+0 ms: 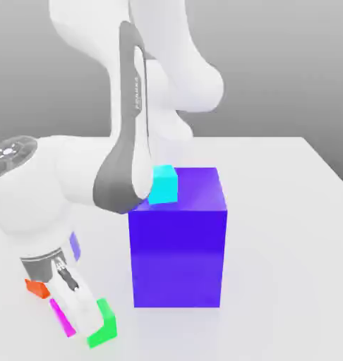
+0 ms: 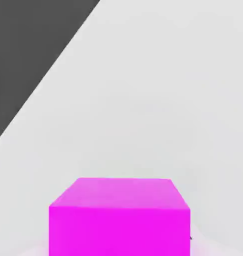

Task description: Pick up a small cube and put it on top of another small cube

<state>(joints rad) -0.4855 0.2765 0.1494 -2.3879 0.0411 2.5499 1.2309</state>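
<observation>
Magenta small cube (image 2: pixel 118 217) sits pinched in the tool (image 1: pixel 74 310), whose fingers are drawn in tight on its sides, low over the white worktop (image 1: pixel 287 233) at the near edge. Just beside it rests a small green cube (image 1: pixel 102 323), likely the landing spot, with a small orange-red cube (image 1: pixel 37 288) on the other side. Farther back, a large blue block (image 1: pixel 178 236) carries a small cyan cube (image 1: pixel 162 185) at its top edge.
</observation>
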